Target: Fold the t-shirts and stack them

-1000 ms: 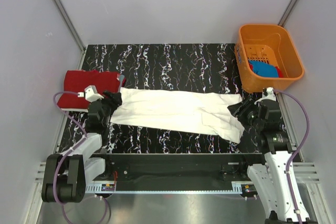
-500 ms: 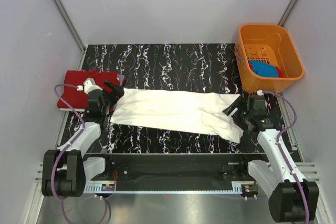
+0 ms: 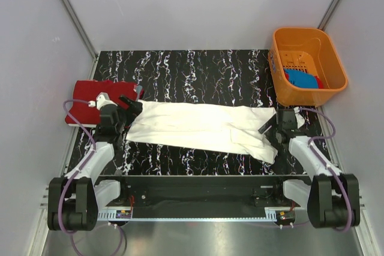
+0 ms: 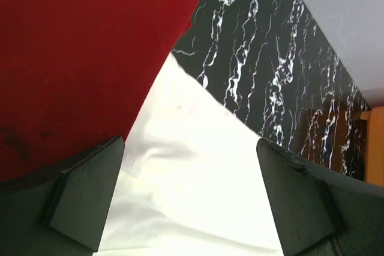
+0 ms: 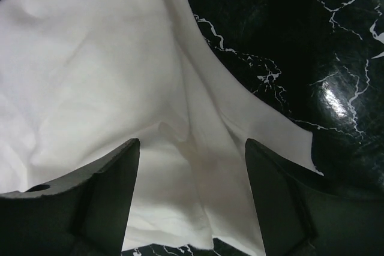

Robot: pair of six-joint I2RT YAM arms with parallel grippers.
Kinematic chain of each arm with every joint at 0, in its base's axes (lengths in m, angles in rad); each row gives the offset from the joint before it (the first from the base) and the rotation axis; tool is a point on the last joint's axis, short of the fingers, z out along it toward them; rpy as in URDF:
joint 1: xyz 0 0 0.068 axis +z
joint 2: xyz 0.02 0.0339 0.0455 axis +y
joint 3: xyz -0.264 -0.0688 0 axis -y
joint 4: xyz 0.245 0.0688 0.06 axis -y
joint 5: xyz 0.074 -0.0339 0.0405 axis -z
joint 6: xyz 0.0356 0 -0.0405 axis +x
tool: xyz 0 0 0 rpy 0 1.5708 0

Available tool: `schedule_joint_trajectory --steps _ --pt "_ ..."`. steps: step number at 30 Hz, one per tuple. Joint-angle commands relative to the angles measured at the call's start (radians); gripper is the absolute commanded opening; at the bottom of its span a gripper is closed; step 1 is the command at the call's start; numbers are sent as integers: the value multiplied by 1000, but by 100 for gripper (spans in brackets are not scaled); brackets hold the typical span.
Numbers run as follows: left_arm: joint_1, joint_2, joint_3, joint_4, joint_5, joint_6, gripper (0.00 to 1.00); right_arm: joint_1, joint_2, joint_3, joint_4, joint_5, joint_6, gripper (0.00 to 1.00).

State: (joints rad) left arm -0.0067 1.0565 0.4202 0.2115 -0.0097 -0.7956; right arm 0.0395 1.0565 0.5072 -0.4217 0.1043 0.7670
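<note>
White tee (image 3: 204, 127) lies as a long, narrow folded strip across the middle of the marble table (image 3: 198, 67), not yet squared into a packet. Red tee (image 3: 90, 97) sits folded at the left edge, just touching the strip's end, and looks finished. Blue tee (image 3: 300, 79) is over in the orange basket (image 3: 300, 43), far right, untouched. Left gripper (image 3: 129, 107) hovers over one end and right gripper (image 3: 270, 129) is down at the other, both with jaws apart, holding nothing. Call it roughly a third done.
</note>
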Motion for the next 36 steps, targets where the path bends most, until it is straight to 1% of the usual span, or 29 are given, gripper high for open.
schedule_joint_trajectory --steps 1,3,5,6,8,9,11,12,14,15,16,19,20,22,25,26,28,29,30,31,32,33,34,35,36 --pt "-15 -27 0 -66 28 2 99 11 89 28 95 12 18 77" --pt "-53 -35 8 -107 14 10 99 25 125 45 107 12 26 77" --pt "-106 -41 26 -176 -53 22 99 36 163 51 123 21 40 77" --pt "-122 -43 35 -234 -73 33 99 46 183 56 129 28 52 75" --pt "-156 -43 60 -288 -117 47 99 51 207 60 149 34 63 72" --pt "-162 -43 66 -337 -130 52 99 51 235 70 152 41 67 67" --pt "-176 -47 75 -374 -153 61 99 53 260 92 161 49 69 60" --pt "-179 -52 72 -394 -157 65 99 53 285 100 172 60 61 51" --pt "-184 -67 55 -409 -164 68 99 53 315 135 178 86 57 41" --pt "-185 -75 48 -414 -162 70 99 53 353 152 181 110 40 33" --pt "-185 -84 42 -417 -162 70 99 53 373 172 178 121 34 23" --pt "-194 -92 29 -432 -162 68 99 53 473 278 149 150 11 9" --pt "-200 -90 29 -440 -167 65 99 51 500 336 144 147 8 8" --pt "-203 -78 28 -446 -173 62 99 53 575 390 138 143 17 7" --pt "-205 -50 34 -452 -187 52 99 56 683 520 146 129 28 7" --pt "-205 -43 38 -454 -197 47 99 59 715 610 136 142 22 8" --pt "-205 -27 46 -452 -203 49 99 65 821 719 97 170 9 8" --pt "-205 -21 49 -452 -208 50 99 66 859 829 89 176 -6 9" --pt "-205 -13 52 -448 -210 50 99 68 940 890 68 190 -29 9" --pt "-205 -1 57 -446 -210 50 99 68 983 950 60 193 -35 9" --pt "-205 8 58 -443 -207 50 99 68 1026 1072 54 184 -69 11" --pt "-205 17 60 -434 -204 50 99 68 1109 1138 29 158 -89 13" --pt "-205 42 63 -429 -202 50 99 68 1149 1204 15 146 -106 13" --pt "-205 55 68 -426 -200 49 99 66 1183 1319 2 121 -142 14" --pt "-205 69 74 -417 -202 49 99 69 1227 1362 -11 97 -156 14"
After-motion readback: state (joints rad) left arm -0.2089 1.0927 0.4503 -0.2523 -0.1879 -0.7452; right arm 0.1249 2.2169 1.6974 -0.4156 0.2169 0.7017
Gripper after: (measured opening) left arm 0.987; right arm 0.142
